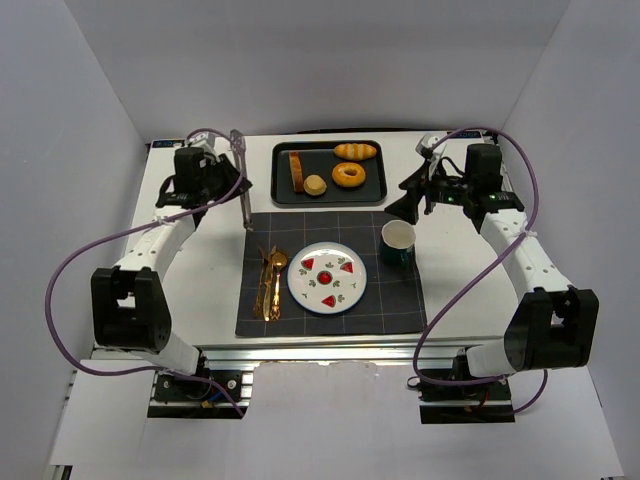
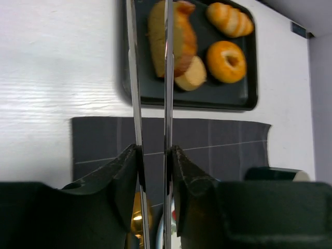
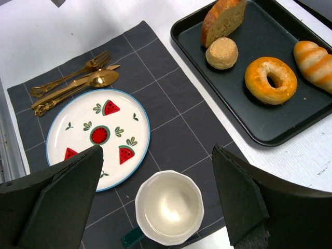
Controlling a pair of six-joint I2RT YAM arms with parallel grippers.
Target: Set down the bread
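Note:
The bread (image 1: 296, 171) is a golden-brown slice lying at the left end of the black tray (image 1: 366, 195), also seen in the left wrist view (image 2: 181, 41) and the right wrist view (image 3: 223, 18). My left gripper (image 1: 222, 170) (image 2: 154, 151) holds a pair of metal tongs (image 1: 243, 185) (image 2: 167, 78). The two blades stand a little apart, left of the tray and clear of the bread. My right gripper (image 1: 412, 203) (image 3: 155, 155) hangs open over the dark green cup, holding nothing.
The tray also carries a small round bun (image 1: 316, 186), a doughnut (image 1: 348, 175) and a glossy roll (image 1: 356, 151). On the dark placemat (image 1: 390, 300) lie a watermelon-print plate (image 1: 308, 288), gold cutlery (image 1: 270, 283) and the cup (image 1: 398, 243).

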